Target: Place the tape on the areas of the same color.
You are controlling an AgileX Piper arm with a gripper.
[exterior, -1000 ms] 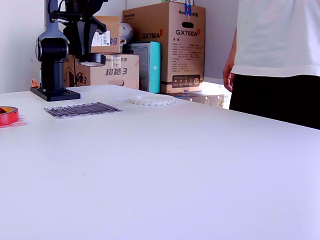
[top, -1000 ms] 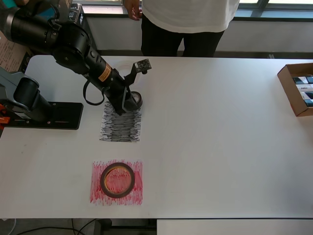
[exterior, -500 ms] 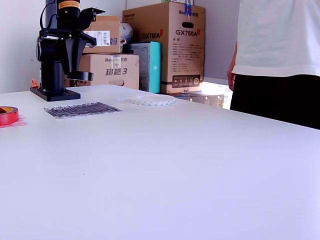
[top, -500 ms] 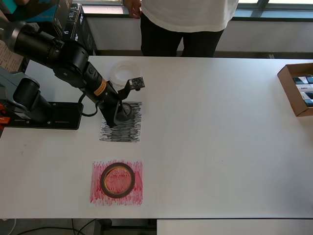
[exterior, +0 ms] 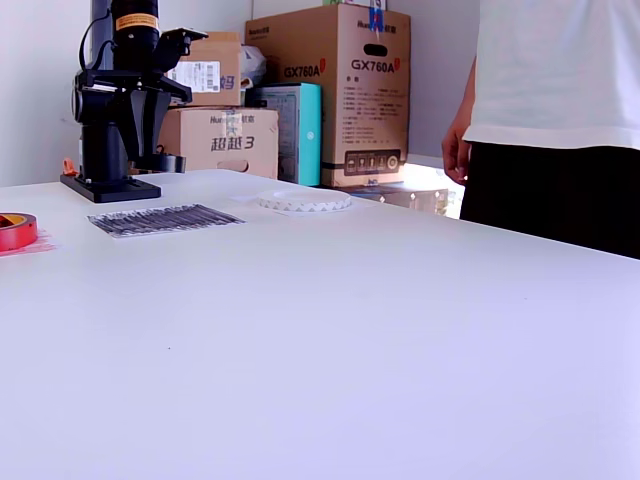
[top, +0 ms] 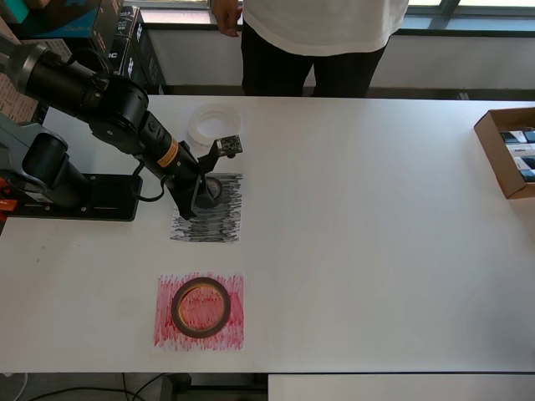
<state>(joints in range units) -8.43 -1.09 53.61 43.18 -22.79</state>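
Red first: the reddish-brown roll [top: 201, 307] lies squarely on the red-scribbled sheet [top: 199, 312], so that pairing looks finished. Up the worktop [top: 376, 234] from the red sheet, the black-scribbled sheet [top: 207, 209] has the arm's jaws [top: 203, 191] poised over its far end, and the small dark roll [top: 210, 190] sits between them. From the exterior view the dark roll [exterior: 163, 162] hangs clear above the black sheet [exterior: 165, 219], not yet resting on it, with the jaws [exterior: 150, 150] closed on it as far as I can judge. So the second placement is under way, only the set-down and release remaining. Beyond the black sheet, toward the person [top: 313, 38], the white roll [top: 211, 124] rests on the worktop; whether a plain white sheet lies beneath it I cannot tell, white on white. If it does, the dark roll is the last one left.
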